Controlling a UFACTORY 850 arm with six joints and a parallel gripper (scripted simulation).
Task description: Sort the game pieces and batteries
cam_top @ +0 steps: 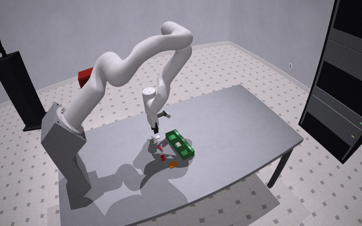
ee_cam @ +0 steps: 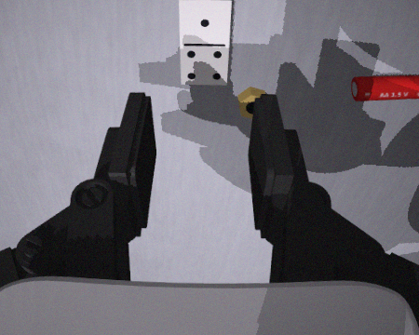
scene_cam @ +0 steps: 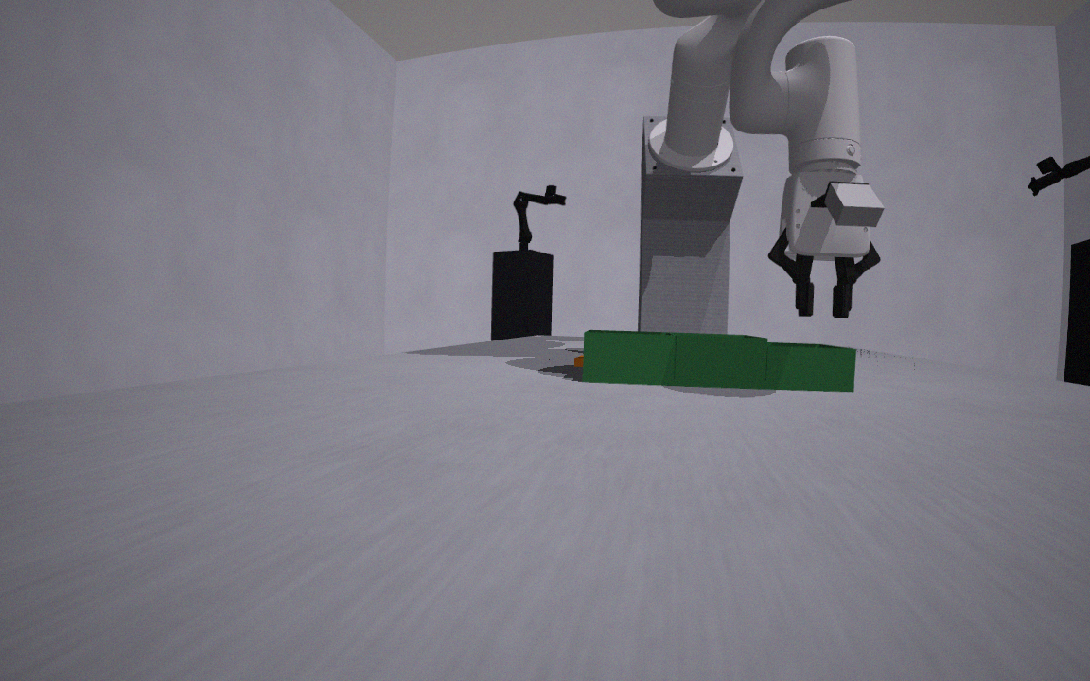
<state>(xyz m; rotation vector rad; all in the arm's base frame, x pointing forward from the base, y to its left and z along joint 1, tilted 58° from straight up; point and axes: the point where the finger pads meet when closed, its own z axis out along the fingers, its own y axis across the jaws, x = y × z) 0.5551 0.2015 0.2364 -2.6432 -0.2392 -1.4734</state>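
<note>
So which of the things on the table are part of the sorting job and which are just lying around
For the job: domino, red battery, green bins, open, empty gripper.
Just lying about: brass nut, red-and-white block, orange piece.

White black-dotted domino [ee_cam: 204,40], red battery [ee_cam: 388,87] (tiny lettering), green bin [cam_top: 179,143]

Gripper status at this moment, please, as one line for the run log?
gripper: open, empty, above table | domino: flat on table, ahead of fingertips | battery: on table | bins: one domino inside
</note>
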